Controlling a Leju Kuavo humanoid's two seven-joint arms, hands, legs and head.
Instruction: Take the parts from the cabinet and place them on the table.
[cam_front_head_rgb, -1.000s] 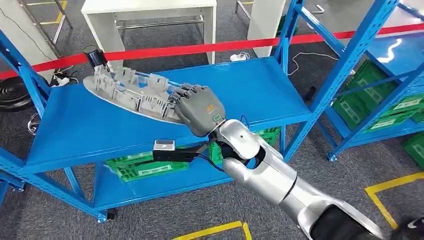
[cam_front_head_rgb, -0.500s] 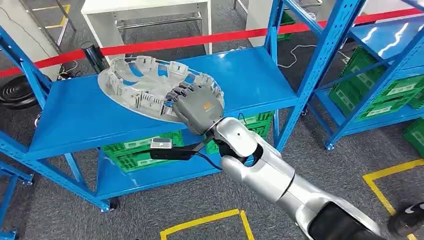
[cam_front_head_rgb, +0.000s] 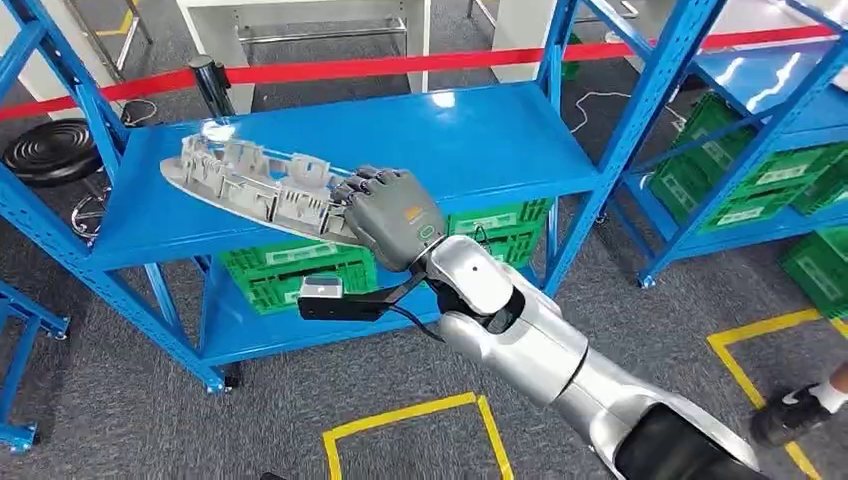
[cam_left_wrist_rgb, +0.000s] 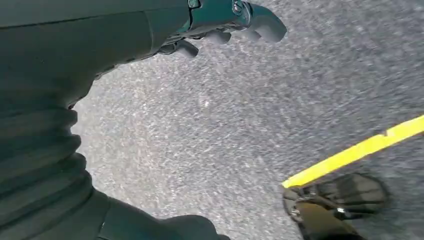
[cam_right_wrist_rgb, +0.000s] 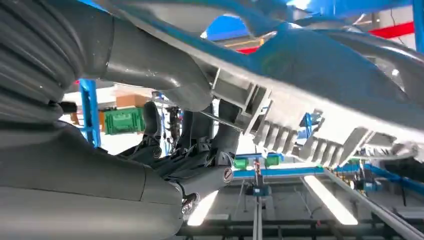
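Right robot hand (cam_front_head_rgb: 392, 225): seen in the head view at the end of the silver right arm (cam_front_head_rgb: 520, 340), with the fingers closed over the near rim of the part; in the right wrist view the dark fingers (cam_right_wrist_rgb: 220, 130) are curled over the rim from one side and the thick grey thumb (cam_right_wrist_rgb: 165, 75) is pressed against the other.
Part (cam_front_head_rgb: 255, 185): a grey plastic wheel cover with raised clips around its rim, held at its near edge by the right robot hand; it is tilted and seen almost edge-on, and it is carried in front of the upper shelf. Whether its far edge touches the shelf cannot be told.
Part's underside (cam_right_wrist_rgb: 310, 100): shown close in the right wrist view, with ribbed tabs along the rim.
Left robot hand (cam_left_wrist_rgb: 220, 22): seen in the left wrist view above grey carpet, with dark fingers curled inwards and nothing held.
Cabinet (cam_front_head_rgb: 330, 150): a blue metal shelving rack with two levels; green crates (cam_front_head_rgb: 300, 270) are stored on the lower one.
Second rack (cam_front_head_rgb: 770, 110): placed to the right, blue as well, with more green crates (cam_front_head_rgb: 760, 190) on it.
Barrier: a red tape (cam_front_head_rgb: 400, 65) is stretched behind the cabinet.
Desk (cam_front_head_rgb: 310, 20): a white one is seen beyond the tape.
Floor: grey carpet marked with yellow tape (cam_front_head_rgb: 410, 420).
Person: a shoe (cam_front_head_rgb: 790, 415) is seen at the lower right edge.
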